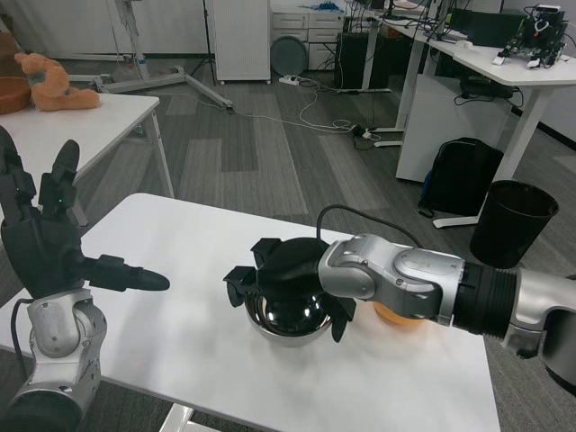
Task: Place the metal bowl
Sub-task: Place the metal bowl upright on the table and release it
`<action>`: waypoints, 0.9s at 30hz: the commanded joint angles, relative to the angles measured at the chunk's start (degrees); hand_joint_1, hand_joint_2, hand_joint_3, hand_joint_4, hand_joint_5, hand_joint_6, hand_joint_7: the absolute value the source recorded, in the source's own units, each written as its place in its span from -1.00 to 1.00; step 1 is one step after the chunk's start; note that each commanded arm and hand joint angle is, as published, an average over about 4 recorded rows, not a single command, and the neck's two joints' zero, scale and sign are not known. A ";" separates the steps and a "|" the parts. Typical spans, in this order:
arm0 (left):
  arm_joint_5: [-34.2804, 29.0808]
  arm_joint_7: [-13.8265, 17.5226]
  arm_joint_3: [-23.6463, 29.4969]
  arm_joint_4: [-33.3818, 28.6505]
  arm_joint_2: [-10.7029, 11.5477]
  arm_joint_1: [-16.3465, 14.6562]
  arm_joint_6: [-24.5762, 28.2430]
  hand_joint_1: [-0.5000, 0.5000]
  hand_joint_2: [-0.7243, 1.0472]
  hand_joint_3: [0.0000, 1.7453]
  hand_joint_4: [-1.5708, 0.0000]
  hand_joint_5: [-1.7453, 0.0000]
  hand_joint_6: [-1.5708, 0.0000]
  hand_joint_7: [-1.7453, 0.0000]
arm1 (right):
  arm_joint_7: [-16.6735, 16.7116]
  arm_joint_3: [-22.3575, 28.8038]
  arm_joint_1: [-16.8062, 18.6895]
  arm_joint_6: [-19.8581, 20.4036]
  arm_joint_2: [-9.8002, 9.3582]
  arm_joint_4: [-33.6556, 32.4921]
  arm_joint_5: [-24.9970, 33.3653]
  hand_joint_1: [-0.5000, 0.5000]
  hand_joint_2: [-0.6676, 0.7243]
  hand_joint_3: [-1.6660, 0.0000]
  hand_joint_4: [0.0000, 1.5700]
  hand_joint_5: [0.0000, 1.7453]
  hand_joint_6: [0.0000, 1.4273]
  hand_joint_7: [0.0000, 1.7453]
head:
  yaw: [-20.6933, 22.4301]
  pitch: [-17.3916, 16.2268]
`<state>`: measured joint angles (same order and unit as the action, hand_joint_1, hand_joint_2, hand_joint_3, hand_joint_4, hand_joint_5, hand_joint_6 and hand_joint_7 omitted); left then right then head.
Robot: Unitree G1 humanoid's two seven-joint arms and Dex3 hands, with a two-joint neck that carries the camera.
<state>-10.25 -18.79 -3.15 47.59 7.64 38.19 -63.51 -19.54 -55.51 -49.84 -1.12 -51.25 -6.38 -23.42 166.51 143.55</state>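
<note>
1. Metal bowl (290,317) sits upright on the white table (162,360), right of centre.
2. Right hand (286,277) over it, fingers grasping the rim.
3. Left hand (49,243) raised at left, fingers released, holding nothing.
4. Orange object (396,317) behind right forearm, mostly hidden.

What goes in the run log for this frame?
right hand: grips metal bowl from above, on white table | left hand: open, raised | orange object: behind right forearm

White table (180,360), metal bowl (288,319) sitting on it right of centre, an orange object (396,317) just beside the bowl, mostly hidden, otherwise unidentifiable.
</note>
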 commanded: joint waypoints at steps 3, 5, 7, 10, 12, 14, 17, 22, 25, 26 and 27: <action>-0.12 0.16 -0.10 0.34 0.23 0.92 -0.13 -1.00 -0.70 -1.00 0.52 0.65 1.00 1.00 | 0.47 1.24 2.81 0.15 0.09 0.97 -0.24 -0.92 -0.91 -0.90 -0.80 0.42 -0.99 0.56 | -0.51 -0.63; -0.12 0.16 -0.10 0.25 0.27 0.92 -0.13 -1.00 -0.70 -1.00 0.52 0.65 1.00 1.00 | 0.47 1.52 3.50 0.15 0.09 1.45 -0.26 -0.92 -0.91 -0.90 -0.82 0.31 -1.00 0.38 | -0.73 -0.67; -0.12 0.16 -0.05 0.23 0.27 0.88 -0.13 -1.00 -0.70 -1.00 0.52 0.65 1.00 1.00 | 0.47 1.70 4.11 0.15 0.09 2.25 -0.24 -0.92 -0.91 -0.90 -0.85 0.25 -1.00 0.22 | -0.71 -0.74; -0.12 0.16 0.01 0.01 0.27 0.75 -0.13 -1.00 -0.70 -1.00 0.55 0.65 1.00 1.00 | 0.47 2.01 4.79 0.15 0.12 2.95 -0.24 -0.92 -0.91 -0.90 -0.90 0.03 -1.00 -0.20 | -0.65 -0.96; -0.12 0.16 0.08 -0.21 0.27 0.62 -0.13 -1.00 -0.70 -1.00 0.57 0.65 1.00 1.00 | 0.43 2.09 5.08 0.15 0.16 3.17 -0.29 -0.92 -0.91 -0.90 -0.94 -0.22 -1.00 -0.58 | -0.60 -1.16; -0.12 0.16 0.14 -0.41 0.27 0.51 -0.13 -1.00 -0.70 -1.00 0.57 0.65 1.00 1.00 | 0.38 2.14 5.25 0.15 0.18 3.34 -0.31 -0.92 -0.89 -0.90 -0.95 -0.36 -1.00 -0.82 | -0.48 -1.30; -0.12 0.16 0.17 -0.65 0.29 0.33 -0.13 -1.00 -0.70 -1.00 0.57 0.65 1.00 1.00 | 0.23 2.09 5.45 0.13 0.18 3.56 -0.31 -0.92 -0.82 -0.90 -0.95 -0.56 -1.00 -0.92 | -0.29 -1.37; -0.21 0.16 0.17 -1.01 0.36 -0.04 -0.13 -1.00 -0.70 -1.00 0.57 0.65 1.00 1.00 | 0.19 2.56 6.20 0.13 0.18 3.63 -0.81 -0.92 -0.73 -0.79 -0.99 -0.86 -1.00 -1.00 | 0.33 -1.72; -0.21 0.16 0.17 -1.22 0.36 -0.13 -0.13 -1.00 -0.70 -0.98 0.57 0.65 1.00 1.00 | 0.21 3.17 6.64 0.24 0.18 3.34 -1.76 -0.92 -0.41 -0.21 -1.00 -1.00 -1.00 -1.00 | 0.41 -1.82; -0.21 0.16 0.17 -1.29 0.36 -0.15 -0.13 -1.00 -0.70 -0.98 0.57 0.65 1.00 1.00 | 0.19 3.48 6.83 0.33 0.16 3.23 -1.93 -0.92 -0.25 0.12 -1.00 -1.00 -1.00 -1.00 | 0.41 -1.84; -0.21 0.16 0.17 -1.36 0.36 -0.17 -0.13 -1.00 -0.70 -0.98 0.57 0.65 1.00 1.00 | 0.16 3.79 7.03 0.42 0.14 3.12 -2.11 -0.92 -0.14 0.36 -1.00 -1.00 -1.00 -1.00 | 0.43 -1.79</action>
<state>-10.27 -18.79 -3.12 46.89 7.64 38.18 -63.51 -19.41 -52.78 -44.19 -1.00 -51.02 -2.74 -25.07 166.92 141.75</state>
